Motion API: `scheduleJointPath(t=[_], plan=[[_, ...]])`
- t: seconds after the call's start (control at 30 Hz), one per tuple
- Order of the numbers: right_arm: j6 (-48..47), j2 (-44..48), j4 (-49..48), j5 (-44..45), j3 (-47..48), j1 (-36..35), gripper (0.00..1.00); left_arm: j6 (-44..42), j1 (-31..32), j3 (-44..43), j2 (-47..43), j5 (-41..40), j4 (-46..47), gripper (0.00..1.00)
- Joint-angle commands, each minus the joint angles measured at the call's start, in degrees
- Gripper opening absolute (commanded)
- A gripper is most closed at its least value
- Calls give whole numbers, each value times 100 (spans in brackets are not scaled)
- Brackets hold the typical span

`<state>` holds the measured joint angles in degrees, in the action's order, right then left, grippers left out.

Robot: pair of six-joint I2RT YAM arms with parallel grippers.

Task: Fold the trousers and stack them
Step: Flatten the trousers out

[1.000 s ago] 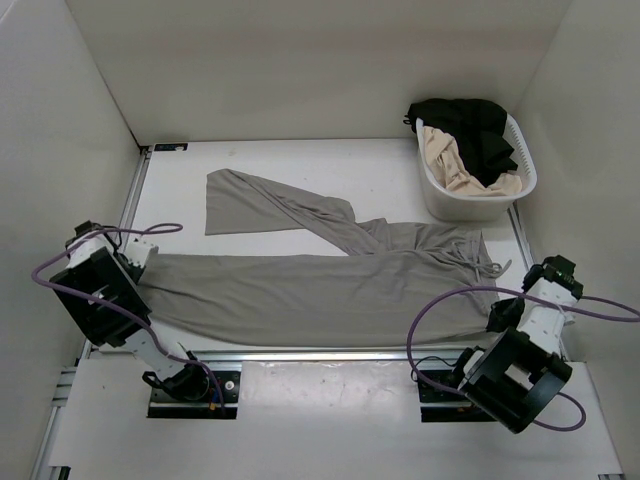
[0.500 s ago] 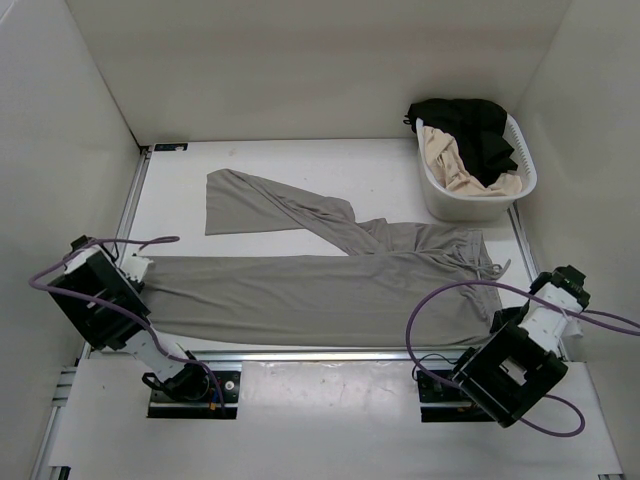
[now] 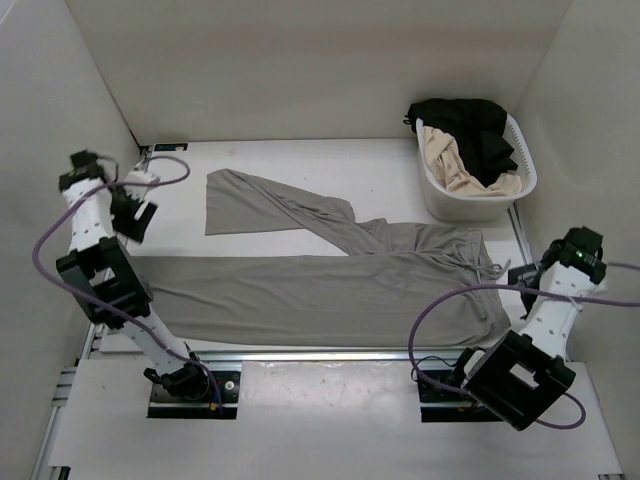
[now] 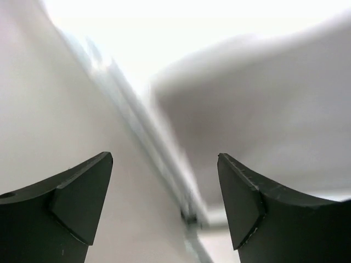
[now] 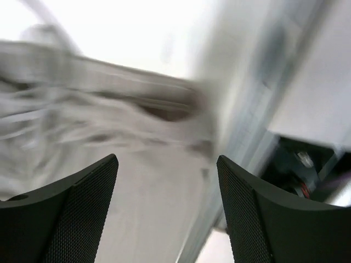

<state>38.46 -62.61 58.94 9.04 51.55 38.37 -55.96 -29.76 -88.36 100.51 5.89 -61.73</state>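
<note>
The grey trousers [image 3: 330,290] lie flat on the white table. One leg runs along the front edge and the other angles off to the back left. My left gripper [image 3: 135,210] is raised at the left edge, beyond the hem of the front leg. It is open and empty [image 4: 164,159], over the table's side rail. My right gripper [image 3: 520,272] hovers by the waistband at the right end. It is open too [image 5: 167,159], with the blurred waistband cloth [image 5: 109,126] below it and nothing between its fingers.
A white laundry basket [image 3: 448,203] stands at the back right, holding black [image 3: 470,125] and beige [image 3: 450,160] garments. White walls enclose the table on three sides. A metal rail [image 3: 128,215] runs along the left edge, and another [image 3: 340,352] along the front.
Both grippers have opened and let go of the trousers. The left arm has lifted and swung toward the back left. The right arm has drawn back to the right, off the waistband.
</note>
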Motion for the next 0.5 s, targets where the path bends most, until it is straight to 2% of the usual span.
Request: scheduleJointPath(t=[0.0,0.03,0.07,0.1,0.13,0.17,0.2,0.27,0.3,0.37,0.4,0.47], plan=[[-382,-180,-610,-122,934,-610,78,928,1067,-1224,1175,1010,-339,89],[-505,-260,-725,-122,1084,-716,79,1103,1208,-1680,1529,1080,-339,89],[-558,-348,-839,-122,1224,-847,79,1462,1296,-2755,1907,1446,-339,89],[-559,-575,-1005,-226,1330,-849,79,1709,1349,-3349,2685,1650,-261,92],[-559,-707,-1007,-279,1540,-849,79,1981,1350,-3946,3085,1783,-208,95],[-628,-961,-1077,-393,1629,-910,79,2367,1437,-4962,3437,1941,-146,98],[-681,-1068,-1130,-446,1691,-980,79,2493,1507,-5233,3719,1942,-41,100],[-821,-1262,-1130,-386,1797,-1199,79,2555,1683,-5088,3968,1942,773,100],[-822,-1410,-1130,-333,1797,-1270,79,2555,1884,-4355,3820,1890,1203,100],[-884,-1543,-1192,-332,1658,-1349,78,2626,2078,-3744,3563,1601,2282,100],[-884,-1544,-1252,-332,1587,-1350,78,2687,2219,-3672,3563,1521,2393,100],[-884,-1605,-1393,-332,1455,-1402,78,2879,2273,-4249,4071,1232,2394,100]])
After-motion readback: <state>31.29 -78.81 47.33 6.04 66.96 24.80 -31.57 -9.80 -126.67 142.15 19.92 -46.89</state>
